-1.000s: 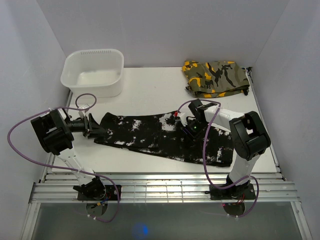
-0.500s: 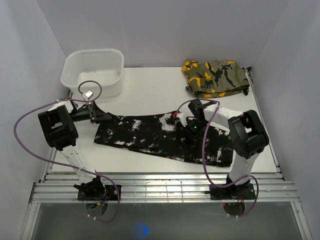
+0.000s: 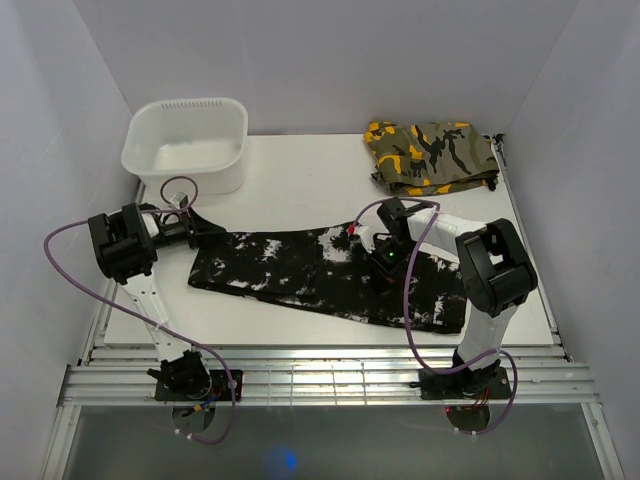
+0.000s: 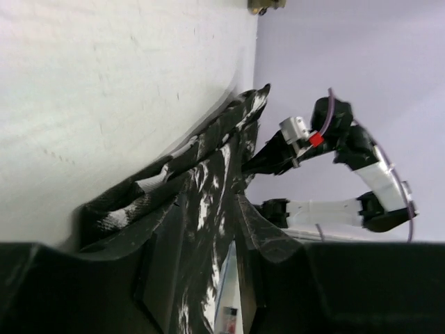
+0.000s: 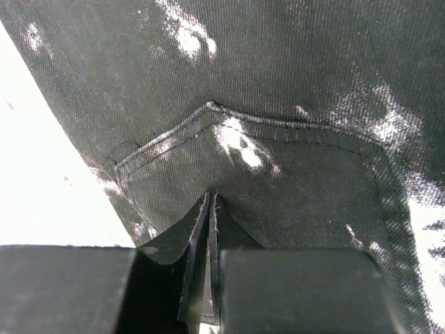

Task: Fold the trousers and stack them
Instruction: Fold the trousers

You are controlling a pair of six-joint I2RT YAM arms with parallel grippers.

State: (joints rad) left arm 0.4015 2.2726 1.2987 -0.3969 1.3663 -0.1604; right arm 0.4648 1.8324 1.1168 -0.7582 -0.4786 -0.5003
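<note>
On the white table (image 3: 300,190) lie black, white-splotched trousers (image 3: 290,272), right pincer (image 5: 210,198) resting shut on them, left pincer (image 4: 205,212) unclear.

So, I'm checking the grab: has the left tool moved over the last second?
Yes. The left tool moved toward the white rectangular plastic tub at the far left.

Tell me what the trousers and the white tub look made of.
The trousers: probably woven cotton twill, matte; fine diagonal weave and a stitched pocket seam show close up. The tub: likely moulded plastic, smooth with a slight sheen, rounded corners.
</note>
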